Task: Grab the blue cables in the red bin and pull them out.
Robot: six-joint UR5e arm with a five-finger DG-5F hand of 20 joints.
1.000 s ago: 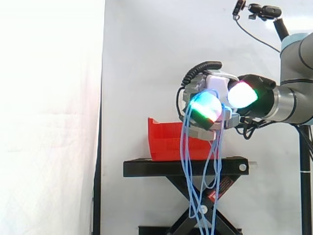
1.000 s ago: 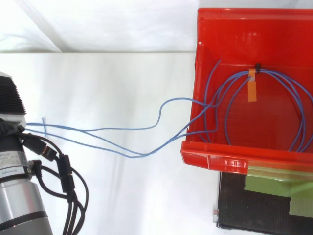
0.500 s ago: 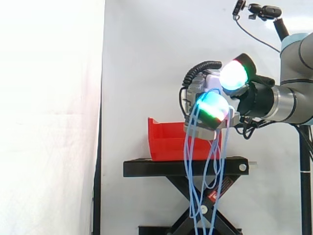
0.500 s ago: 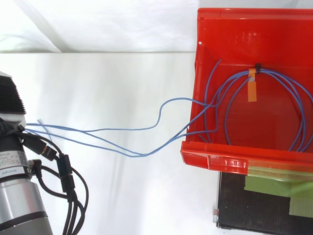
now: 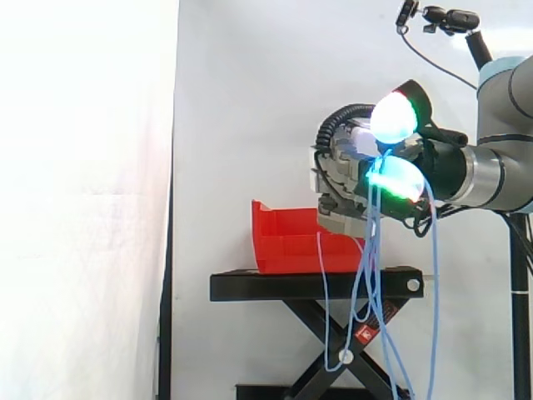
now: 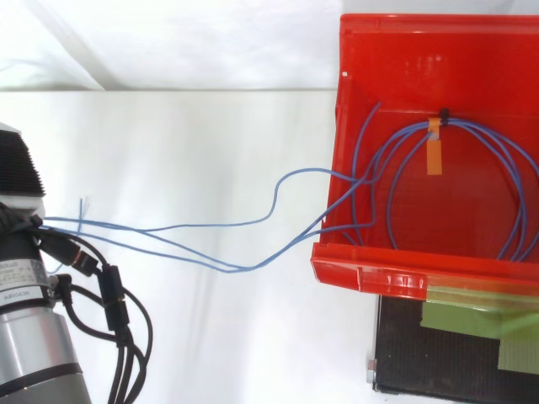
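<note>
Red bin [image 6: 396, 275]: blue cables [image 6: 418, 128] coiled inside, strands over rim; hand [image 5: 340, 179] pinches them.

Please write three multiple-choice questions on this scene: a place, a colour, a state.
1. Where does the coil of the blue cables lie? A on a table; B on the floor; C in the red bin.
2. What colour is the tape on the coil? A white; B orange; C pink.
3. How is the hand? A shut on the cables; B open, holding nothing; C flat on the bin.
1 C: the top view shows it within the bin's walls. 2 B: the strip looks orange. 3 A: strands hang from its grip.
</note>
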